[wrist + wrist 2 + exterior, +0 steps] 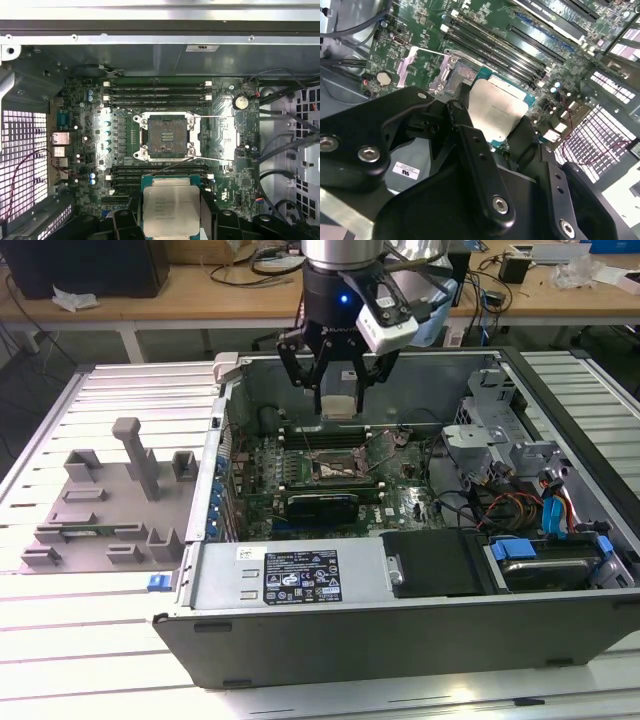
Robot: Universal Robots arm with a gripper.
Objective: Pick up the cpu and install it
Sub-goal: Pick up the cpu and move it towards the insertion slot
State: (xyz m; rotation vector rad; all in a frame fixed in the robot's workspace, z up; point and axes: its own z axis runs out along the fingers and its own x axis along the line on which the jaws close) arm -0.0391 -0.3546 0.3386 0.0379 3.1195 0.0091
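The cpu is a flat silver square with a thin green rim, and my gripper is shut on it. It hangs above the open computer case, over the back part of the green motherboard. In the first wrist view the cpu sits level between the black fingers, short of the open socket and apart from it. The socket's dark square frame has its metal retention plate folded open. In the second wrist view the cpu partly covers the socket.
Memory slots run along both sides of the socket. A long black card lies in front of it. A silver power supply, drive bays and cables crowd the case's front and the exterior view's right. A grey fixture lies left of the case.
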